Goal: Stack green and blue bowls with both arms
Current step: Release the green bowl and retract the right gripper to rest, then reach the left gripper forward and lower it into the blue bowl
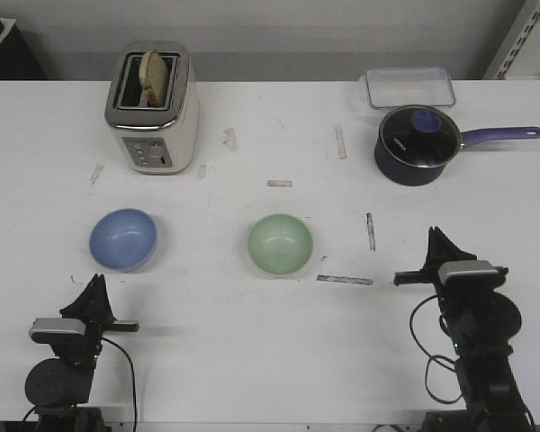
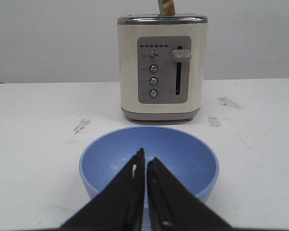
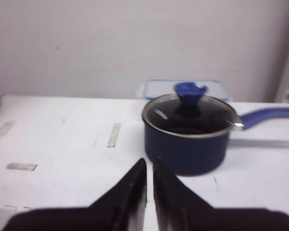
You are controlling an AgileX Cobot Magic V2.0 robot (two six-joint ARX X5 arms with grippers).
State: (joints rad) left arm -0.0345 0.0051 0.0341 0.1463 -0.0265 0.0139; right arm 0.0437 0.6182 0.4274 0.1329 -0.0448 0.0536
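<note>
On the left, the left gripper (image 1: 94,285) sits low at the near edge of the table (image 1: 252,360), its fingers drawn together to a point with only a thin slit between them and nothing held. The blue bowl (image 1: 123,239) stands upright on the table just beyond that gripper and a little to its right; in the left wrist view the closed tips (image 2: 144,166) point straight at the bowl's hollow (image 2: 183,159). Behind the bowl, farther back on the table, is a cream toaster (image 1: 153,108) with a slice of bread (image 1: 153,76) standing in its slot.

Near the middle of the table the green bowl (image 1: 280,243) stands upright, well apart from the blue one and between the two arms, closer to the right gripper (image 1: 436,241) than to the left. That gripper is also closed and holds nothing; the green bowl lies to its left. Beyond it stands a dark blue saucepan (image 1: 418,148) with a glass lid, and behind that a clear plastic container (image 1: 410,88).
</note>
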